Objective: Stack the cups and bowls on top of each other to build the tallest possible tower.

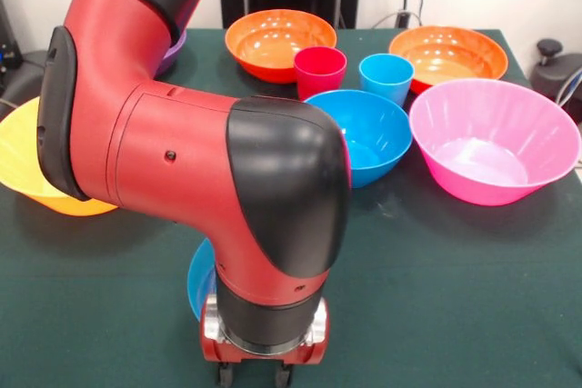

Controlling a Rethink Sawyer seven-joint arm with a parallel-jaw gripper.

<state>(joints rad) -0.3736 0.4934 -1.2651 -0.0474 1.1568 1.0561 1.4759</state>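
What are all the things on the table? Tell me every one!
Orange bowls: two, orange, far side of the table, second at.
Red cup: one, crimson, upright beside the blue cup.
Blue cup: one, light blue, upright, right of the red cup.
Blue bowl: one, mid-table, in front of the cups.
Pink bowl: one, large, at right.
Yellow bowl: one, yellow-orange, left edge, partly hidden.
Purple bowl: one, a sliver behind the arm.
Small blue bowl: one, mostly hidden behind the arm.
Table: one, dark green cloth.
Arm: one, red and black; gripper at the bottom edge.

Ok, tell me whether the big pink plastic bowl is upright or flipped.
Upright: the large pink plastic bowl shows its open mouth and empty inner floor, resting on the green table.
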